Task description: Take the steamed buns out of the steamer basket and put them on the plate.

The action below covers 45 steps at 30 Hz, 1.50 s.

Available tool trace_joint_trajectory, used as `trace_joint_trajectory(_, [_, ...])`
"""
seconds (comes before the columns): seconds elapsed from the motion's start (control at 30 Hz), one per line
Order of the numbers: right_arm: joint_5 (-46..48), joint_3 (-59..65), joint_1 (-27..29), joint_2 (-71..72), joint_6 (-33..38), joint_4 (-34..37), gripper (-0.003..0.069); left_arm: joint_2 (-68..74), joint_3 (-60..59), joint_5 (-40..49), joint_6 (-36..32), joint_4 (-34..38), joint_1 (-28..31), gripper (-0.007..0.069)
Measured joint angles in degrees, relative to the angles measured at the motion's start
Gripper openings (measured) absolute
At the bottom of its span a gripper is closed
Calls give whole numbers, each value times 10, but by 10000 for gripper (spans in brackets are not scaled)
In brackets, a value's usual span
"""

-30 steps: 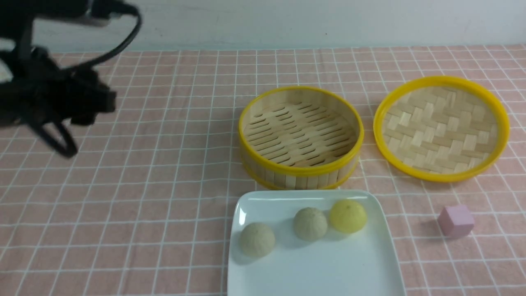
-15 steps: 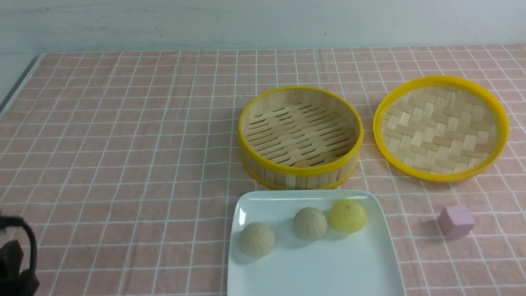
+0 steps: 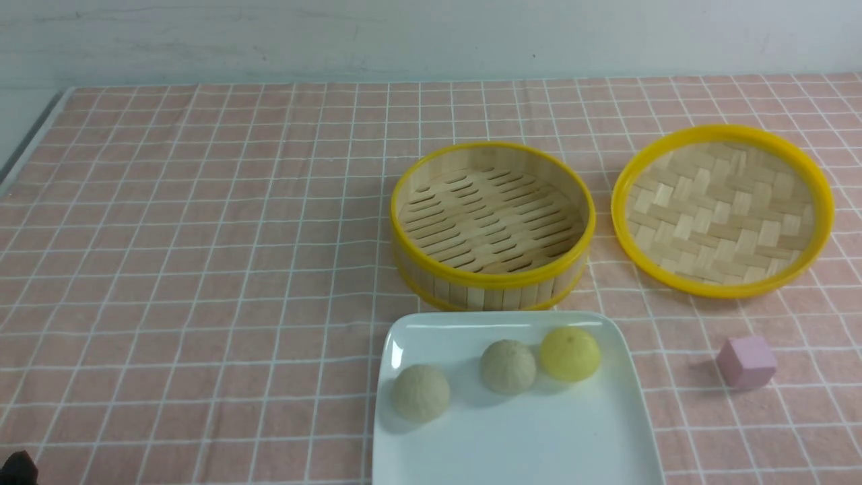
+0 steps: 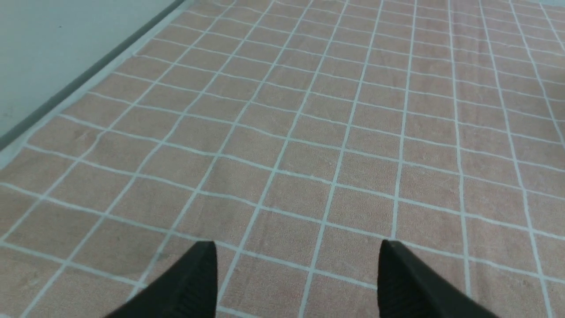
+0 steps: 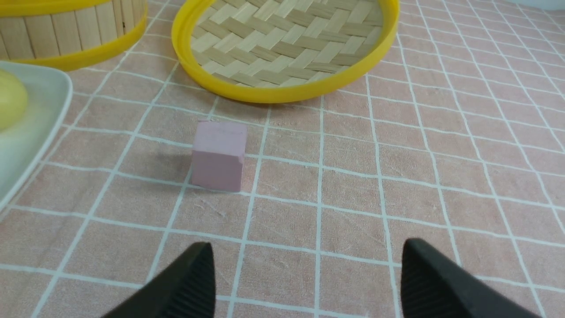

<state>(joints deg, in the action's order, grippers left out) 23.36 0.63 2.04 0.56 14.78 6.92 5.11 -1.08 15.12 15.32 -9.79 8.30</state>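
Three steamed buns lie on the white square plate (image 3: 579,438): a beige one (image 3: 421,393) at its left, a second beige one (image 3: 508,366) in the middle, a yellow one (image 3: 570,353) at the right. Behind the plate stands the steamer basket (image 3: 493,225), with only its slatted floor showing inside. My left gripper (image 4: 298,265) hangs open over bare pink checked cloth near the table's left edge. My right gripper (image 5: 306,260) is open too, empty, over cloth just short of a pink cube (image 5: 219,155); the plate's corner (image 5: 31,128) and the yellow bun (image 5: 9,105) show beside it.
The woven bamboo lid (image 3: 724,209) with its yellow rim lies upturned to the right of the basket. The pink cube (image 3: 746,362) sits right of the plate. The cloth's left edge (image 4: 88,79) borders a pale surface.
The left arm, high at the far left a second ago, has dropped down and back; only a dark scrap of it shows at the front view's lower left corner. Buns, basket and plate are unmoved.
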Motion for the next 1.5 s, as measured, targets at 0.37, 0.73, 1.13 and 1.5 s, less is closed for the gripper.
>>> trace_joint_trajectory(0.37, [0,0,0,0,0,0,548,-57,-2,68,3,-5,0,491])
trace_joint_trajectory(0.73, [0,0,0,0,0,0,548,-57,-2,69,3,-5,0,491])
trace_joint_trajectory(1.13, [0,0,0,0,0,0,548,-57,-2,69,-13,-5,0,491])
trace_joint_trajectory(1.5, [0,0,0,0,0,-1,548,-57,-2,69,-26,-3,0,491])
